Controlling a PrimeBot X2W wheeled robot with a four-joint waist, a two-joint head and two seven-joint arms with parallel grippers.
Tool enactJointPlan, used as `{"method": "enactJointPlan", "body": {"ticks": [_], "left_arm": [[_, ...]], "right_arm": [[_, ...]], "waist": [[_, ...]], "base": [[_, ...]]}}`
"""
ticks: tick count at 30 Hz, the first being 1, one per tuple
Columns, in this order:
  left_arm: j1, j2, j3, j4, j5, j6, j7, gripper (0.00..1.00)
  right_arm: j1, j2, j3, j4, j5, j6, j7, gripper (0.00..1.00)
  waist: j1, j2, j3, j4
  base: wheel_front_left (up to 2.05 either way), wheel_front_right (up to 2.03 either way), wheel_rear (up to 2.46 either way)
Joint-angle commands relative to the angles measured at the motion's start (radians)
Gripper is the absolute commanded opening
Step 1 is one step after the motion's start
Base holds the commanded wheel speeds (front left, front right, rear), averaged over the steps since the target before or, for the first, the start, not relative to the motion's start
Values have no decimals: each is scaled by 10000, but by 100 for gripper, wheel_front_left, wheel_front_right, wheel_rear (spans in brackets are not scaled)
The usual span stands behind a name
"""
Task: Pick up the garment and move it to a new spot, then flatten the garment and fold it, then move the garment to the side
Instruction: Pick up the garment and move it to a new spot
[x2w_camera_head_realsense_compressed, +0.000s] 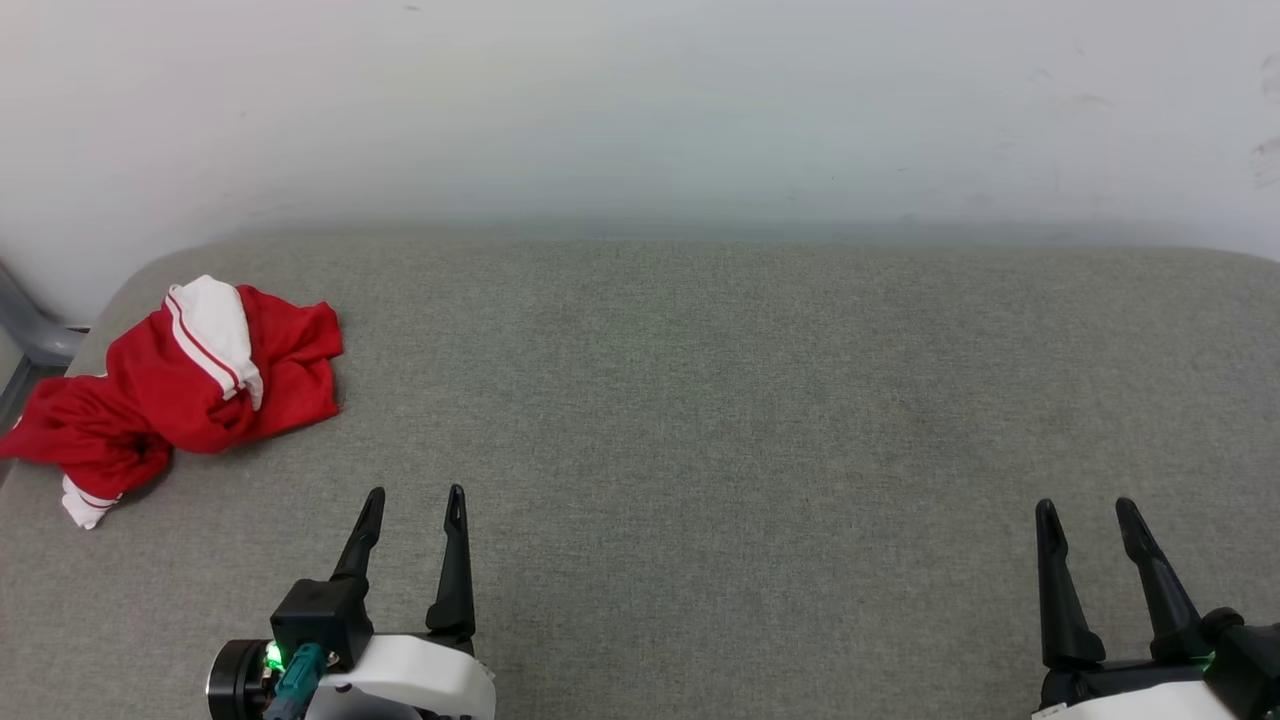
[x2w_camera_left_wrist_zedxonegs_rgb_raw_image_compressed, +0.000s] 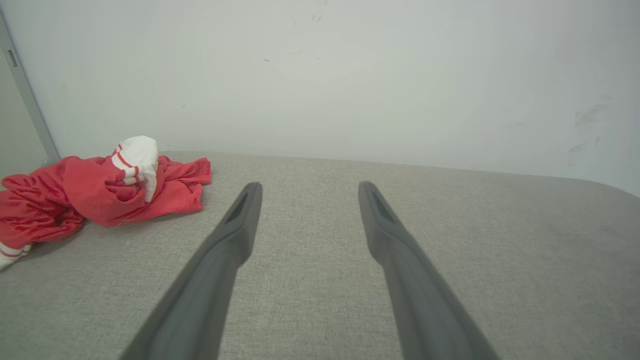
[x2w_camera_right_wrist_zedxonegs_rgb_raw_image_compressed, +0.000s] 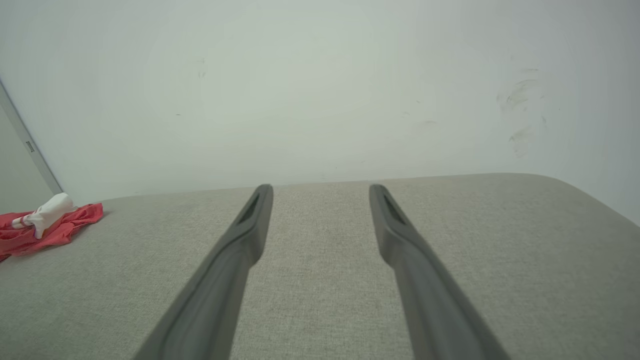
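Garment (x2w_camera_head_realsense_compressed: 180, 385) lies crumpled in a heap at the far-left corner of the grey fabric surface (x2w_camera_head_realsense_compressed: 700, 400), its end reaching the left edge. It is red cloth with a white sleeve (x2w_camera_head_realsense_compressed: 215, 325) with striped trim on top, and the folds hide most of it. Left hand (x2w_camera_head_realsense_compressed: 415, 491) is at the near edge, fingers wide and empty, well apart from the garment; right hand (x2w_camera_head_realsense_compressed: 1085, 504), near the near-right corner, is likewise wide and empty.

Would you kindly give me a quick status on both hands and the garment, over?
Left hand open, empty. Right hand open, empty. Garment crumpled at far left of grey fabric surface, untouched. Nothing seen in the way.
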Motion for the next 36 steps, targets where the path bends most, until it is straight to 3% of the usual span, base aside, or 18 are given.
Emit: {"method": "enactJointPlan", "body": {"ticks": [1,17,36], "left_arm": [[44,16,15,29,-32,-30,-28,100],[-84,16,169,156,124,124,-28,100],[-54,16,631,189,132,250,-28,100]], "right_arm": [[121,13,-2,47,20,-3,-21,100],[159,14,32,117,39,-3,-21,100],[130,14,283,89,-416,-3,-21,100]], "waist": [[0,-1,6,-3],[0,-1,35,385],[0,-1,70,2717]], "base": [[0,0,0],[0,0,0],[0,0,0]]}}
